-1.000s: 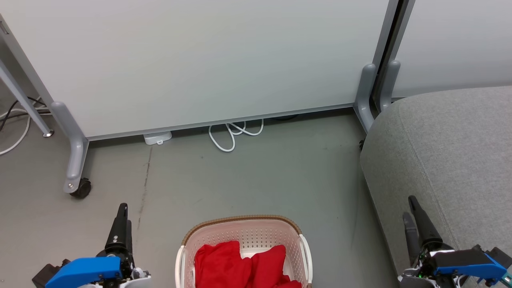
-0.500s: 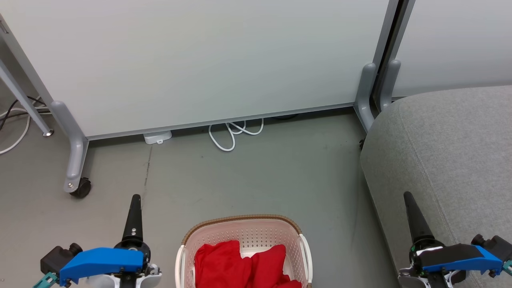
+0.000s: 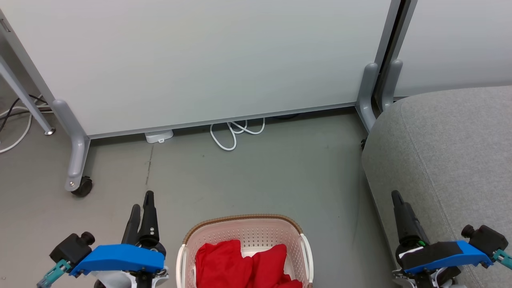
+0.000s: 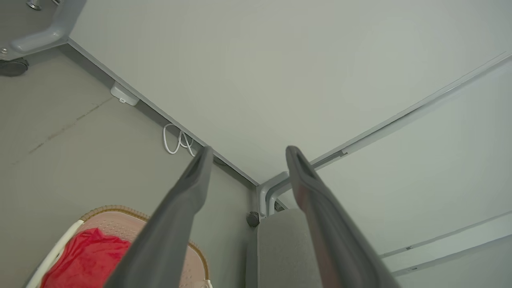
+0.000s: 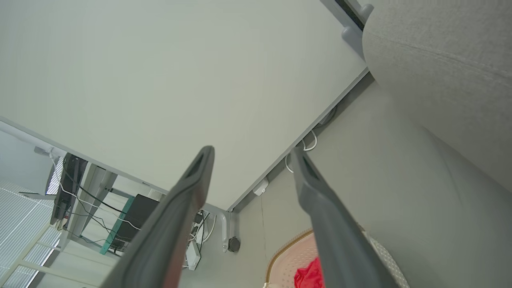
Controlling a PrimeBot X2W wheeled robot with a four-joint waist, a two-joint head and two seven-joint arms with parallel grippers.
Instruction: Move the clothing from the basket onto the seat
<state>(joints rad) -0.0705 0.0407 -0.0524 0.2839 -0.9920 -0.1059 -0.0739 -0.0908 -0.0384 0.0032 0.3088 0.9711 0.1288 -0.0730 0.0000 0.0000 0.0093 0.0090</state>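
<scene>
The red clothing (image 3: 240, 266) is seen heaped in the cream basket (image 3: 256, 236), which stands on the floor (image 3: 256, 180) at near centre. The grey seat (image 3: 452, 152) lies to the right. The left end effector (image 3: 143, 201) and right end effector (image 3: 401, 200) are held released and empty, flanking the basket. The reaching step is judged not yet begun. Next, one end effector should be lowered into the basket and clenched on a fold of fabric.

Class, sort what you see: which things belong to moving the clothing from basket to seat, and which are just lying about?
Job: clothing, basket, seat, left claw, right claw, both open.
Lying about: white cable, white box, castor, partition.
</scene>
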